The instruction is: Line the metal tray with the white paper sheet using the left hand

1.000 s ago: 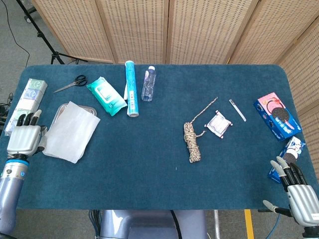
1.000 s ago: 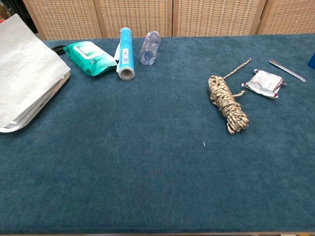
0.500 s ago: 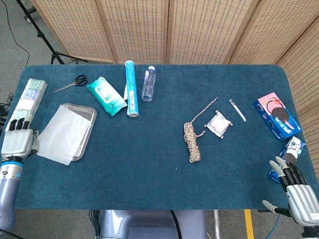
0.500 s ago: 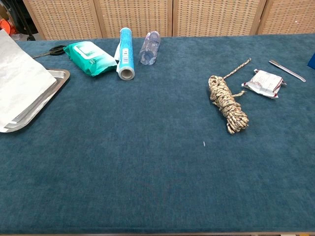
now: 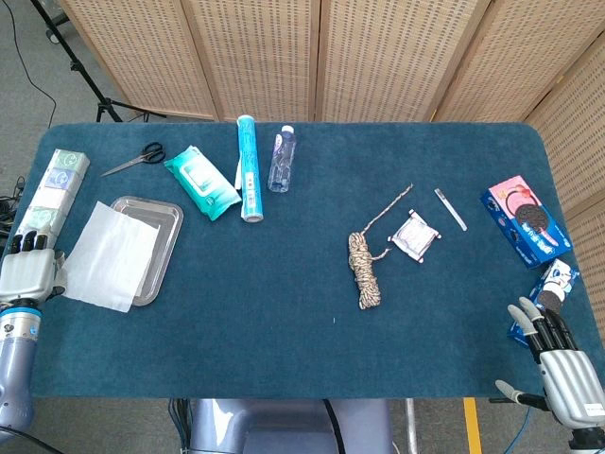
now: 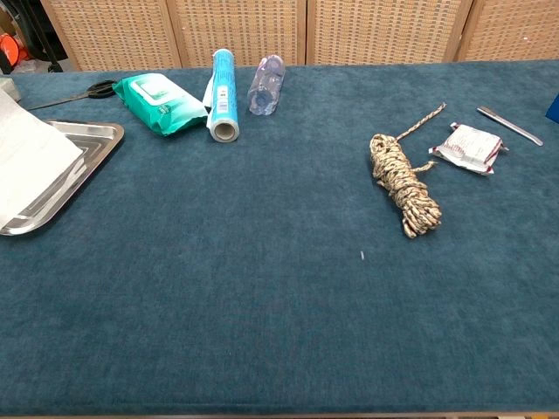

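Though half across the tray (image 5: 163,227), the paper (image 5: 109,253) overhangs left toward the left hand (image 5: 30,274); grip unclear. Thin, floppy, easily creased: best pinched at its edge.

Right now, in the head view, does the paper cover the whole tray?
No, the paper lies over only the tray's left part and hangs past its left edge, leaving the right side bare.
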`<state>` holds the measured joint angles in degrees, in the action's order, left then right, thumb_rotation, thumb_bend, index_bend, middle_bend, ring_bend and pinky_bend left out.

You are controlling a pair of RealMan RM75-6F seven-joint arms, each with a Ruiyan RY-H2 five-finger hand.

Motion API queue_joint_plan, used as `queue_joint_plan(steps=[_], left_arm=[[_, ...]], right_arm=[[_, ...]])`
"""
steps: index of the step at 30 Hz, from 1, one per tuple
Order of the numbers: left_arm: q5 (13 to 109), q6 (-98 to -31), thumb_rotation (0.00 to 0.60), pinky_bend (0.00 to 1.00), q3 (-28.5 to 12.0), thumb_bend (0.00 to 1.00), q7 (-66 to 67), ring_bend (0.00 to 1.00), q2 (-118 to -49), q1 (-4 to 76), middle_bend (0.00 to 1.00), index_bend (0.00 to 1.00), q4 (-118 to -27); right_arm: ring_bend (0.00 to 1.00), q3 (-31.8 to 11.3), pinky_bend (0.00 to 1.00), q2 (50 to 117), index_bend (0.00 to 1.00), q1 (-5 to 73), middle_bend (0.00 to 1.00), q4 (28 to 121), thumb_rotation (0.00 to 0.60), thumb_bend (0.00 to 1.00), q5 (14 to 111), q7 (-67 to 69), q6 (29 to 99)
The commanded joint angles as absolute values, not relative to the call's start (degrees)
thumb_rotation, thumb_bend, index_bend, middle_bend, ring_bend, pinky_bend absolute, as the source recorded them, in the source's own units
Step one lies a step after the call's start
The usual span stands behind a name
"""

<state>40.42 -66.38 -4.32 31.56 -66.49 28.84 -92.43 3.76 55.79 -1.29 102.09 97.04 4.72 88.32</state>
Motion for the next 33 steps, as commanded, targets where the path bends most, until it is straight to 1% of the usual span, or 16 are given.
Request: queue_joint_plan(steps=[1, 8, 18, 26, 33], left_arm=[[40.24, -66.32, 0.573, 0.00, -4.53, 0.56, 31.44, 0.00, -67.07, 28.74, 0.00, 0.77, -91.49], [40.79, -65.89, 0.572, 0.00, -5.43, 0.56, 30.03, 0.00, -69.14, 28.71, 0.00, 0.77, -88.14], [44.89, -65.04, 0.571, 0.00, -5.84, 0.56, 27.93, 0.00, -74.27, 28.86, 0.00, 0.77, -81.88], [46.40, -64.67, 0.571, 0.00, -6.48, 0.56, 27.83, 0.00, -74.67, 28.80, 0.00, 0.77, -80.13], [44.90, -64.35, 0.570, 0.00, -7.23, 0.56, 28.89, 0.00, -75.08, 28.64, 0.00, 0.77, -78.98]], right_arm=[[0.00, 3.76, 0.00, 55.81, 0.00, -1.27, 0.00, 102.09, 0.600, 0.00, 97.04, 4.66, 88.28], [0.00, 3.80, 0.00, 55.96, 0.00, -1.17, 0.00, 102.13, 0.600, 0.00, 97.06, 4.28, 88.06], [0.00, 3.61, 0.00, 55.95, 0.00, -1.02, 0.00, 102.15, 0.600, 0.00, 96.49, 4.31, 87.78], [0.00, 3.58, 0.00, 55.98, 0.00, -0.88, 0.00, 102.16, 0.600, 0.00, 96.27, 4.23, 87.48], [0.00, 3.65, 0.00, 56.09, 0.00, -0.86, 0.00, 102.26, 0.600, 0.00, 96.37, 3.84, 87.41]])
